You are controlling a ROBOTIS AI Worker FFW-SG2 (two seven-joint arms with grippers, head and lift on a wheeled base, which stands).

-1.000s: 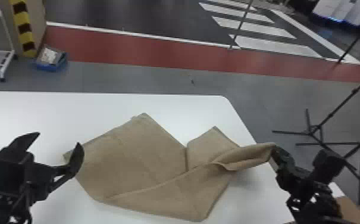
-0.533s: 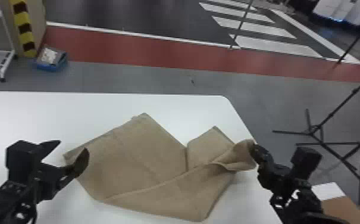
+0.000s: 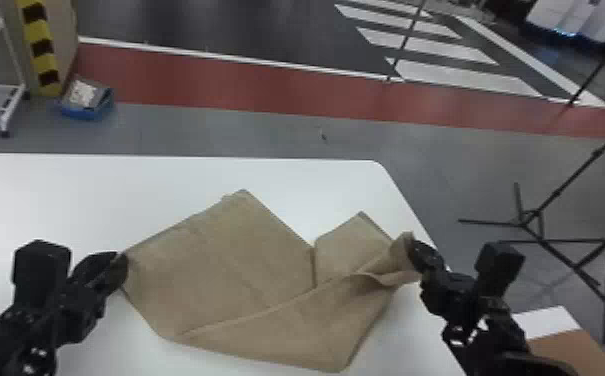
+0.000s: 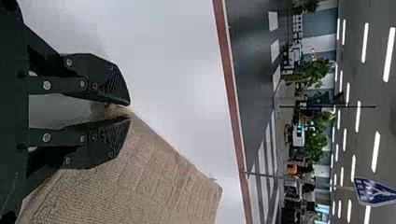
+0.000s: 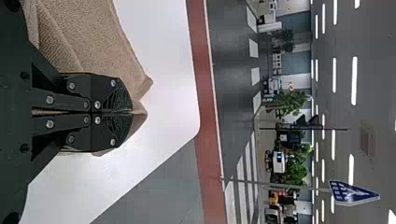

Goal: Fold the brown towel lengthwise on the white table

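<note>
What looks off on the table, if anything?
The brown towel lies askew on the white table: a fold line runs diagonally across it, a notch breaks its far edge, and its right end is bunched in the right gripper. Odd for a lengthwise fold. No spill or damage visible.

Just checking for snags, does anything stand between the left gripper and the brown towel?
Nothing visible does; the left corner of the brown towel lies between the slightly parted fingers of the left gripper.

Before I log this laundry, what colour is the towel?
The towel is light brown; the head view shows it best.
</note>
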